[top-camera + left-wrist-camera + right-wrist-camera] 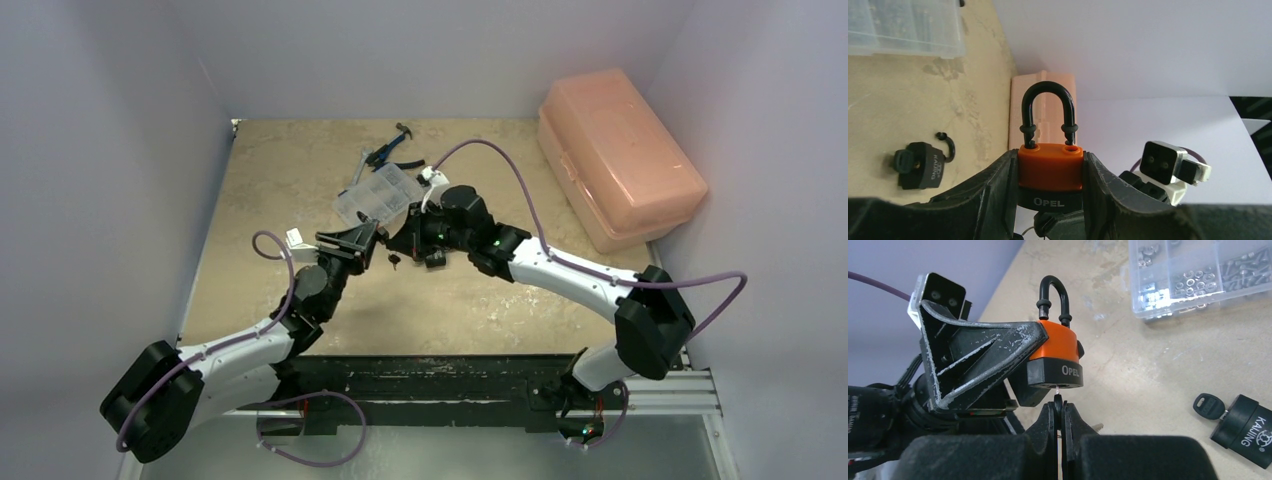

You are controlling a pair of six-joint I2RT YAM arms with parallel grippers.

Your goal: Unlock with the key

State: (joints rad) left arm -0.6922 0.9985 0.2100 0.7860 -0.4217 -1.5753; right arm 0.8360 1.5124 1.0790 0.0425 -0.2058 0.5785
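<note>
So the orange OPEL padlock is up off the table, shackle pointing up and keyway face down. It's a solid metal lump in a plastic jacket, so it's hefty for its size, totally stiff and not fragile. That smooth jacket could slide or twist once the key torques it, though. The flat sides of the body are the place to grab it, and that's where my left gripper has it. The jaws are about half spread and clamped on both sides, which leaves the shackle free to pop.

The key is the fiddly bit: thin, light, and easy to tilt in a pinch. My right gripper is squeezed fully shut just under the lock, with a metal sliver poking up at the keyway. I think that's the blade, but the view's too tight to say if it's in yet.

Further out, a black KAIJING padlock lies on the table with its own key in it, near the clear screw organiser.
</note>
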